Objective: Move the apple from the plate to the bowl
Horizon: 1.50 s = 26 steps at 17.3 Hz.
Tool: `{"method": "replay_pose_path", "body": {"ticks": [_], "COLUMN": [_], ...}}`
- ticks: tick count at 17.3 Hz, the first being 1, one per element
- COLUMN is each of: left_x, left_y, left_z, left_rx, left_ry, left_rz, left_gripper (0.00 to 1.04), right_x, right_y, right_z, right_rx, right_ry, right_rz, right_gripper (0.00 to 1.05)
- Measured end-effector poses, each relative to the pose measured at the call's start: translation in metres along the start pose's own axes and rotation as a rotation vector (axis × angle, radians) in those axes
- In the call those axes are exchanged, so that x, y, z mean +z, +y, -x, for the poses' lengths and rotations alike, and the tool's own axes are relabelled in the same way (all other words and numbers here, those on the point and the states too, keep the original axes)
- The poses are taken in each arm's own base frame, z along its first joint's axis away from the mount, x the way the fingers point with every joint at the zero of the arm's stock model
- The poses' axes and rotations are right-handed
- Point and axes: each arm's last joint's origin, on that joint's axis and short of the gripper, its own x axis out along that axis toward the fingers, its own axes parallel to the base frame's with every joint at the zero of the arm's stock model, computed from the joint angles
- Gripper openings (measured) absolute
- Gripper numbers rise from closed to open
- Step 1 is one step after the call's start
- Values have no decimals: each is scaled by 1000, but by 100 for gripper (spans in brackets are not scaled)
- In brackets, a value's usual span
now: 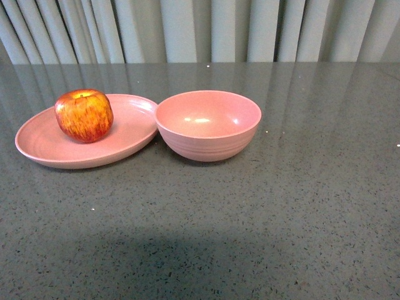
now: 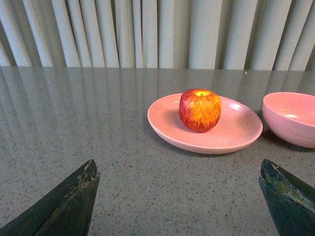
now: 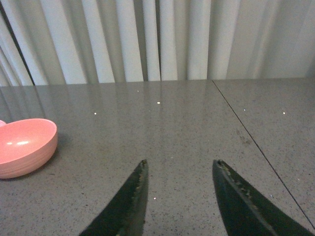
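Surface: dark grey speckled surface (image 1: 281,219), glossy enough to mirror the curtain, and a thin seam (image 3: 256,147) runs across it in my right wrist view.
Room: pale pleated curtain (image 1: 187,31) hanging all along the far edge.
Apple: here it is, the apple (image 1: 84,115) sitting upright on the plate (image 1: 44,147), stem dimple up, near the plate's middle.
Plate: lies on the left side of the front view, low rim all round.
Bowl: the bowl (image 1: 208,125) stands just right of the plate, rims very close; I cannot tell whether they touch. Its inside is bare pink.
Left claw: my left claw (image 2: 178,164) sits low over the surface, facing the apple and plate from well back, fingers spread wide apart, nothing between them.
Right claw: my right claw (image 3: 180,162) is low too, off to the bowl's right, fingers parted more narrowly, gripping nothing.
Front view: neither of my arms shows there.
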Motion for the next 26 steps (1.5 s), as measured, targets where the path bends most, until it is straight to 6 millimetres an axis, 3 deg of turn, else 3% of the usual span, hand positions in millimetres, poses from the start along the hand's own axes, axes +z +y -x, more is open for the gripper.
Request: {"method": "replay_pose_path", "body": {"ticks": [2, 4, 6, 10, 16, 18, 26], "left_x": [0, 0, 0, 0, 0, 0, 0], "left_y": [0, 0, 0, 0, 0, 0, 0], "left_z": [0, 0, 0, 0, 0, 0, 0], "left_rx": [0, 0, 0, 0, 0, 2, 0], "left_ry": [0, 1, 0, 1, 0, 1, 1], "left_rz": [0, 0, 0, 0, 0, 0, 0], "left_gripper": [98, 98, 98, 98, 98, 98, 98], "right_x": [-7, -11, -23, -39, -43, -53, -52], "right_y": [0, 0, 0, -1, -1, -1, -1], "right_z": [3, 3, 5, 17, 18, 18, 18], "right_rx": [0, 1, 0, 0, 0, 0, 1], "right_ry": [-11, -6, 6, 17, -4, 3, -8], "right_rz": [7, 8, 16, 18, 18, 18, 18], "right_gripper": [25, 18, 2, 2, 2, 2, 2]}}
